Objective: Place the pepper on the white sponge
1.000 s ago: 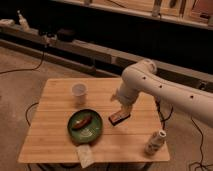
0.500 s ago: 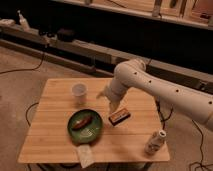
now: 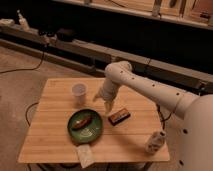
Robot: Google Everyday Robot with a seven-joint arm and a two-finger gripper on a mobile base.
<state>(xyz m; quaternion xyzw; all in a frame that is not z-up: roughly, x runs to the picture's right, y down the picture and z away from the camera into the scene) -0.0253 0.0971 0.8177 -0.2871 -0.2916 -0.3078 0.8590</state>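
The reddish-brown pepper (image 3: 81,121) lies on the green plate (image 3: 85,126) at the table's front middle. The white sponge (image 3: 85,155) lies flat at the table's front edge, just below the plate. My gripper (image 3: 106,104) hangs from the white arm above the table, to the upper right of the plate and left of the dark block. It holds nothing I can see.
A white cup (image 3: 79,93) stands behind the plate to the left. A dark rectangular block (image 3: 119,116) lies right of the plate. A white bottle (image 3: 154,141) stands near the table's front right corner. The wooden table (image 3: 50,130) drops off at all sides.
The arm has swung left, carrying my gripper from over the dark block toward the plate's upper right. The pepper, sponge and block have not moved.
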